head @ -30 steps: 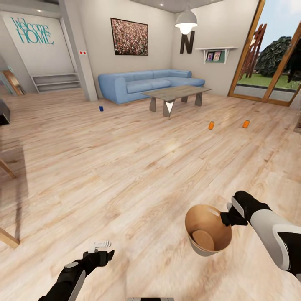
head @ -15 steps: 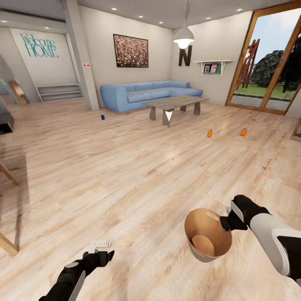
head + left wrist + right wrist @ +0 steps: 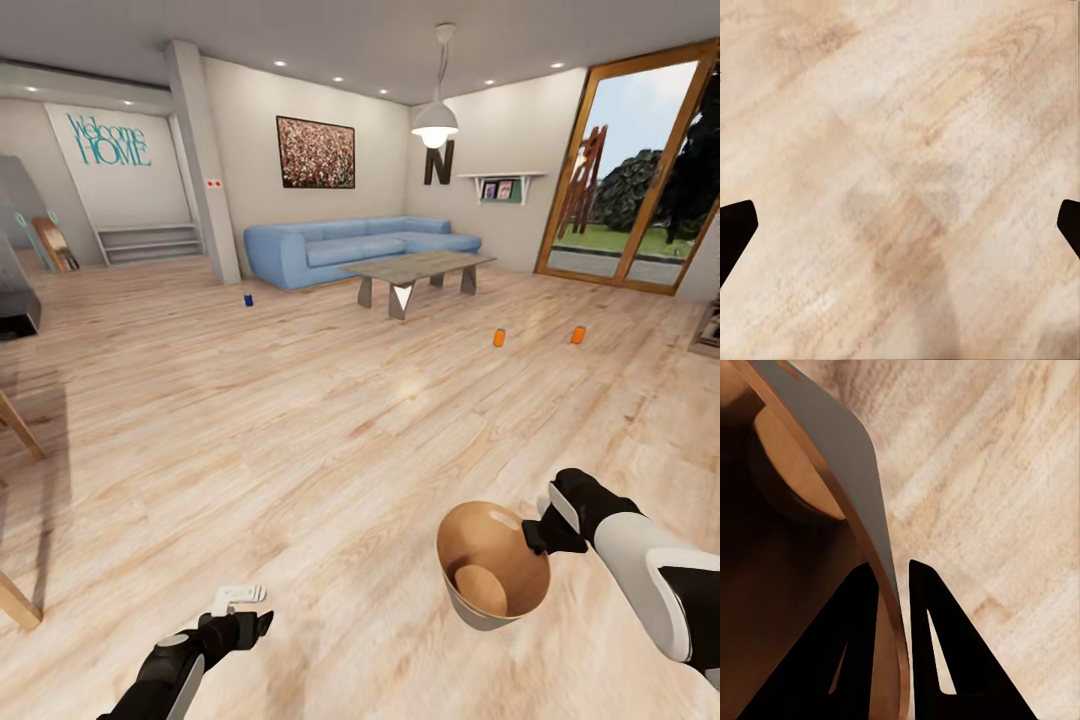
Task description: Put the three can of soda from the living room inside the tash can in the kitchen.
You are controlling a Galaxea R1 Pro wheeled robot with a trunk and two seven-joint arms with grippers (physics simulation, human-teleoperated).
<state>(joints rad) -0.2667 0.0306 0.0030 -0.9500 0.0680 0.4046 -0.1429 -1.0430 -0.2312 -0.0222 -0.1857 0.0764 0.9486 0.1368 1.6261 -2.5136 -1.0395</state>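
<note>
Three cans of soda stand far ahead on the living room floor: a dark blue one (image 3: 248, 299) near the sofa, and two orange ones (image 3: 498, 338) (image 3: 577, 335) to the right of the low table. My right gripper (image 3: 536, 534) is shut on the rim of the trash can (image 3: 478, 612), holding it tilted above the floor with its tan inside showing empty. In the right wrist view the fingers (image 3: 859, 622) pinch the can's wall (image 3: 832, 435). My left gripper (image 3: 240, 597) hangs open over bare floor, its fingertips (image 3: 735, 225) wide apart.
A blue corner sofa (image 3: 340, 248) and a grey low table (image 3: 415, 268) stand at the back. Wood-framed glass doors (image 3: 630, 170) fill the right wall. Wooden chair legs (image 3: 15, 430) and a dark unit (image 3: 15, 310) sit at the left. Wide plank floor lies between me and the cans.
The whole picture has slid downward, so the camera has moved. The right gripper still holds the trash can and the left gripper stays open; the cans have not moved.
</note>
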